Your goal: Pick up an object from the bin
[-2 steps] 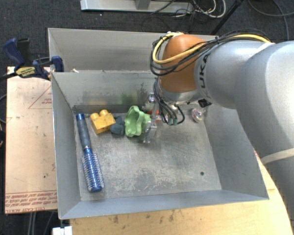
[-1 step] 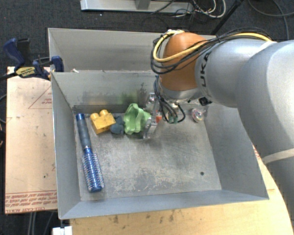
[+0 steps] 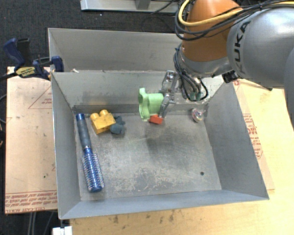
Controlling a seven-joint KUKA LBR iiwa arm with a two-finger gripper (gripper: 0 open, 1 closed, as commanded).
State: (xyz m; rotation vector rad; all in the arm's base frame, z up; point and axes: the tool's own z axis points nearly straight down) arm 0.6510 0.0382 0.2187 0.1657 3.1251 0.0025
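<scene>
Camera view, scuffed grey bin, dark floor

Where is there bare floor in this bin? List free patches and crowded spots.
Free: the bin floor, front and middle, from the blue brush along the left wall to the right wall. Crowded: the back edge, with yellow block and grey lump at left, green piece, red bit and the hand mid-back, a clear bit to their right.

Tool just beside green block; small red piece touching block.
</scene>
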